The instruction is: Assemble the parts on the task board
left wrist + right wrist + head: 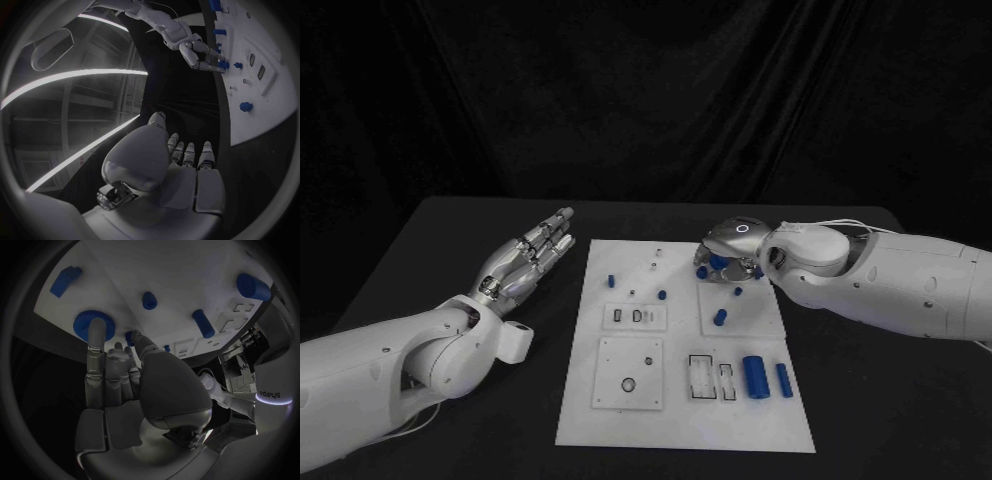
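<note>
The white task board (678, 425) lies in the middle of the black table. My right hand (737, 250) hovers low over its far right part. There one fingertip rests on a round blue gear (94, 326), and the thumb sits close beside a small blue piece (129, 338). Whether the gear is gripped is unclear. The right hand (201, 54) also appears across the board (265, 115) in the left wrist view. My left hand (528, 256) floats flat and open just left of the board, fingers stretched out, holding nothing.
Two blue cylinders (756, 377) lie near the board's near right corner beside rectangular slots (705, 377). Small blue pegs (720, 318) are scattered across the middle, with another (609, 281) near the left edge. A square plate with holes sits near left.
</note>
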`<state>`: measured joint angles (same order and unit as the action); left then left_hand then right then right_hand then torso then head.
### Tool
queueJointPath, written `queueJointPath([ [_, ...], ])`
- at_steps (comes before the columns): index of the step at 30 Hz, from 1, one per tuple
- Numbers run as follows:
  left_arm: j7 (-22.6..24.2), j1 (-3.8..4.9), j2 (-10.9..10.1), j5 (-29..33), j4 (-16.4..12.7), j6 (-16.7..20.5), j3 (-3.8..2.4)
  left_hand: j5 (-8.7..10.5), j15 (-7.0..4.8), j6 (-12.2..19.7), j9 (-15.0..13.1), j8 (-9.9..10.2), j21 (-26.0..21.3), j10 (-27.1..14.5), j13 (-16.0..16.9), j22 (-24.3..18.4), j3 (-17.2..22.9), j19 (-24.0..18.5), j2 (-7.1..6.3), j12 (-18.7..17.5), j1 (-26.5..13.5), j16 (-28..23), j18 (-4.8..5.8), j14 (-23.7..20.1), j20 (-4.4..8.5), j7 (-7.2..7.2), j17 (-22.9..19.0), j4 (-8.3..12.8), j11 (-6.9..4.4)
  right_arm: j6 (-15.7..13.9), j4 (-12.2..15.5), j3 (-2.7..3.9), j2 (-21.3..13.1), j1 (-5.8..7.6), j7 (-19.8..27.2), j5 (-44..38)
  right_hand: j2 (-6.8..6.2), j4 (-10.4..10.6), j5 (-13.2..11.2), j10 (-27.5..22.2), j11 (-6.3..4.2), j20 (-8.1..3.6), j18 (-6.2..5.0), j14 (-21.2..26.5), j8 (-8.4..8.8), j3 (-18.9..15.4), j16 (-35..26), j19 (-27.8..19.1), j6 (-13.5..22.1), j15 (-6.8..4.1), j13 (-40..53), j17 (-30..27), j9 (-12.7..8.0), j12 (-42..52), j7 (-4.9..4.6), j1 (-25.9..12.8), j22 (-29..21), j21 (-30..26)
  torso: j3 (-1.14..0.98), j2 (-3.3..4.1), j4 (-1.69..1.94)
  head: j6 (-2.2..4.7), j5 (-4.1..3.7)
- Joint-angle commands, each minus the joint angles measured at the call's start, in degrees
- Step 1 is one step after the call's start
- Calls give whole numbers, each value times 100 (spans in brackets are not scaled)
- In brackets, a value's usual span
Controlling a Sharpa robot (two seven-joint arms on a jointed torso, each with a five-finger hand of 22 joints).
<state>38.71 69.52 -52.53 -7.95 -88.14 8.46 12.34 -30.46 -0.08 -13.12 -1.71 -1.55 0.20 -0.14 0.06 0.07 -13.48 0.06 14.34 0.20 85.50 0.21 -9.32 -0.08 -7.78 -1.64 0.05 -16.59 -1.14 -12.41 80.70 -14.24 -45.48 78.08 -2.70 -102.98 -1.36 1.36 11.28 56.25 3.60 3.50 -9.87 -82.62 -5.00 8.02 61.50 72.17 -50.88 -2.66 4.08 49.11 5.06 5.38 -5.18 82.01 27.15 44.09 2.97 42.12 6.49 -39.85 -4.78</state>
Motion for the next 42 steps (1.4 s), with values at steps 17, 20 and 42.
queueJointPath([
  [17,561,15,44,-17,32,-161,-6,-44,110,-230,-31,-67,-20,14,-6,-7,67,-6,5,-20,80,-21,-97,8,-134,-82,-5,10,143,-435,-299,5,141,-197,313,-10,-116,425,-338,825,-94,-39,-53,-63,-200,537,135,-178,-880,-50,-19,184,225,-90,26,-194,366,215,11,-49,-7,-78,7],
  [20,547,15,56,-17,49,-179,-6,-48,132,-246,-32,-71,-20,14,-6,-7,80,-6,14,-20,89,-21,-98,8,-150,-100,-5,12,163,-471,-333,5,170,-219,360,13,-85,477,-326,962,-86,-38,-47,-95,-232,580,188,-163,-985,-47,-13,255,255,-68,23,-211,423,253,10,-50,-6,-78,10],
  [42,479,15,68,-18,78,-198,-6,-71,186,-93,-11,-40,-20,14,-6,-7,159,-6,-6,-20,191,-21,-99,8,-225,-42,-5,40,151,-811,-470,12,539,159,309,722,-52,411,-289,1498,-60,64,32,-177,-318,832,317,-57,-1310,101,-41,443,413,-124,-31,-31,933,605,17,-80,8,-66,184],
])
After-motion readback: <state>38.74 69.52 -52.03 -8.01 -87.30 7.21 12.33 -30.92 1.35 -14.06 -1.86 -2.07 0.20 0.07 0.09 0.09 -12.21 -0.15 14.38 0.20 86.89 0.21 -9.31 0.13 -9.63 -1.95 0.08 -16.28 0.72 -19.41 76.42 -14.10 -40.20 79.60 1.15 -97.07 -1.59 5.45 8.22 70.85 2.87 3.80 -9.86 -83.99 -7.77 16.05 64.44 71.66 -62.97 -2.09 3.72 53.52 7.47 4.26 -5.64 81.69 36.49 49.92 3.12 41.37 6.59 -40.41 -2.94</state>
